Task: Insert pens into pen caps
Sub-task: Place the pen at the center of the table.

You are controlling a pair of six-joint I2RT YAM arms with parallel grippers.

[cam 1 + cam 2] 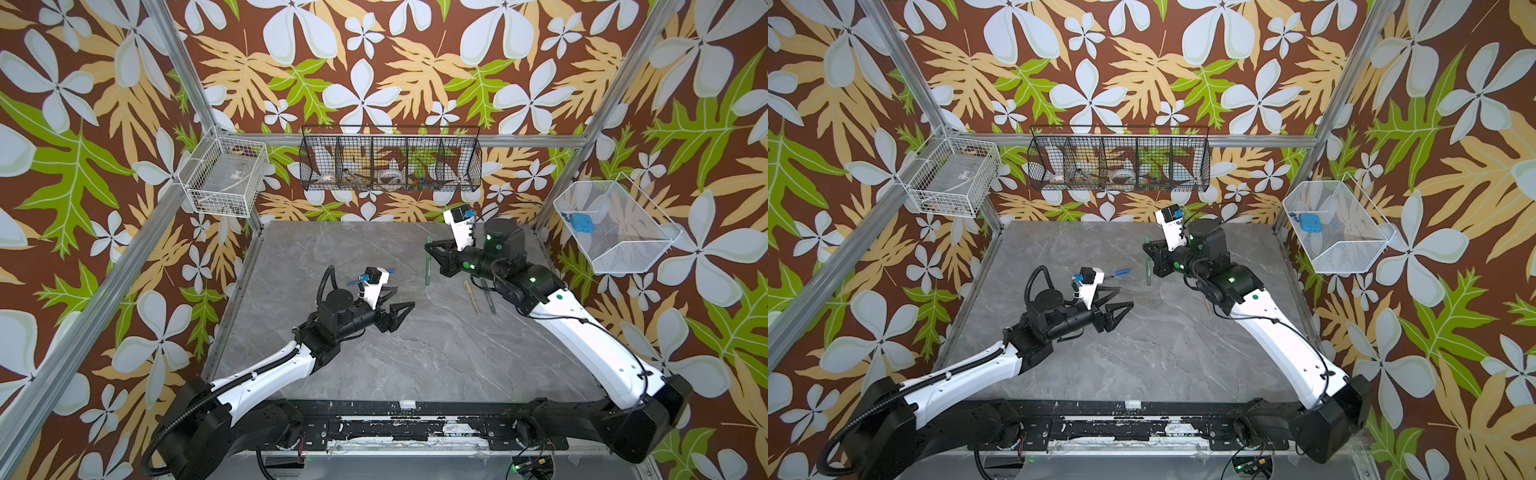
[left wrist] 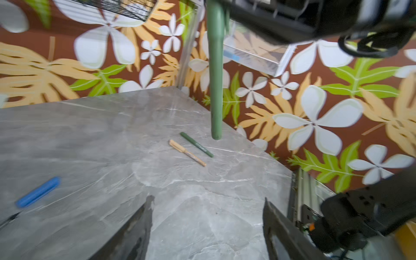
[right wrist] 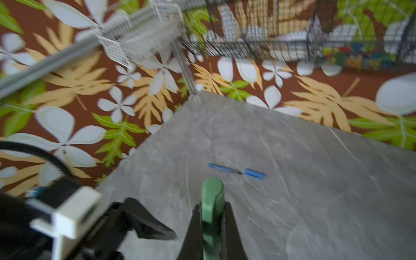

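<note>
1 dark green pen (image 3: 211, 202) stands upright above the grey table (image 1: 415, 353), clamped in the right gripper (image 3: 211, 206). 1 blue pen (image 3: 221, 167) lies flat mid-table, its dark tip pointing at 1 blue cap (image 3: 254, 173) just beside it. 1 tan pen (image 2: 186, 153) and 1 other green pen (image 2: 196, 144) lie side by side. The left gripper (image 2: 208, 200) hovers empty, fingers spread apart.

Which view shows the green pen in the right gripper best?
Left wrist: the green pen shows nearly full length. Right wrist shows only its blurred end between the jaws; both top views show a thin sliver.
</note>
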